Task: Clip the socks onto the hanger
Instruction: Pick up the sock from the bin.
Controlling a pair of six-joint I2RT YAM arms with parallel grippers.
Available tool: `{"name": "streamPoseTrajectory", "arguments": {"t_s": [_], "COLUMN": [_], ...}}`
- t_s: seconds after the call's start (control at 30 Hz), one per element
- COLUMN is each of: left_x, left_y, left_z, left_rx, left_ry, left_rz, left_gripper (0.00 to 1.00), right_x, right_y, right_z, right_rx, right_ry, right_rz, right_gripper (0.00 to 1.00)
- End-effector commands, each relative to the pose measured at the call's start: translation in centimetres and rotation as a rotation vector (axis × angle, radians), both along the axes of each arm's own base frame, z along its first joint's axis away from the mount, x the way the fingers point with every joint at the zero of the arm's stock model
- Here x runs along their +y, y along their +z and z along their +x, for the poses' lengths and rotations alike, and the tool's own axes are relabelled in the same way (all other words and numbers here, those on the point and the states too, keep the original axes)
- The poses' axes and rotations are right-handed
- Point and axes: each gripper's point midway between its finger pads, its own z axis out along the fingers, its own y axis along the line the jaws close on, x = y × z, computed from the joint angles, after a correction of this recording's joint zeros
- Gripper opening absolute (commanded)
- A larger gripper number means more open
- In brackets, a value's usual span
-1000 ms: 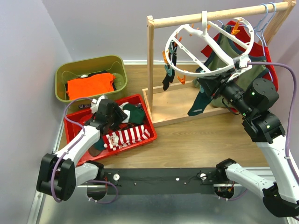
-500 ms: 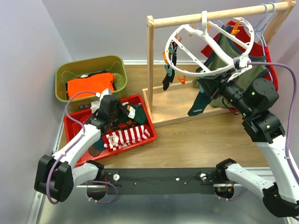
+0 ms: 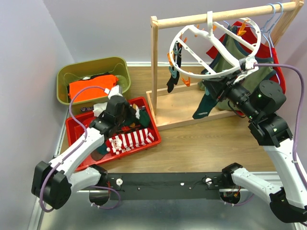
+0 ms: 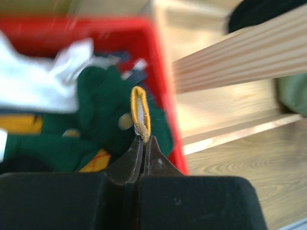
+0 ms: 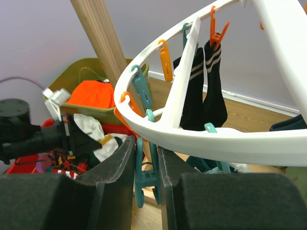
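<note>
My left gripper (image 4: 143, 139) is shut on the mustard-yellow cuff of a sock (image 4: 140, 111), which stands up from its tips over the dark green socks (image 4: 98, 120) in the red tray (image 4: 165, 86). From above, that gripper (image 3: 128, 114) sits at the tray's far right part. My right gripper (image 5: 146, 143) is shut on a teal clip (image 5: 144, 178) hanging under the rim of the white ring hanger (image 5: 225, 143). The hanger (image 3: 221, 73) hangs from the wooden rack. Black striped socks (image 5: 204, 91) and a dark teal sock (image 3: 204, 108) hang from its clips.
A red-and-white striped sock (image 3: 130, 140) lies at the front of the red tray (image 3: 72, 136). An olive bin (image 3: 64, 79) with an orange garment (image 3: 92, 88) stands behind it. The wooden rack (image 3: 154, 62) also carries olive and red shirts (image 3: 240, 52) on the right.
My left gripper has risen, moved a little toward the back and closed on the sock's yellow cuff. The right arm and hanger have not moved.
</note>
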Motion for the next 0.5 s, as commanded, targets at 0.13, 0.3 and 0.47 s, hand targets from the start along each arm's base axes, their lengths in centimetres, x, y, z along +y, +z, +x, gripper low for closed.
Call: {"name": "streamPoseTrajectory", "arguments": {"t_s": [0.13,0.3,0.47], "left_x": [-2.8,-8.8,-12.2], "left_y": [15.4,19.5,22.4], "left_z": [0.4,-3.9,-5.5], "left_rx": [-0.464,-0.616,-0.687], "left_ry": [-0.246,-0.571,-0.719], "left_rz": [0.143,0.124,0.092], "left_gripper": [0.0,0.0,0.0], "right_x": [1.3,1.8,2.1], "right_y": [-0.7,-0.5,-0.4], "right_z": [-0.8,-0.8,-0.7], "right_rx": [0.048,0.049,0.05], "right_ry": [0.078,0.097,0.111], "right_rz": [-0.005,0.016,0.029], "right_gripper": [0.22,0.22,0.22]}}
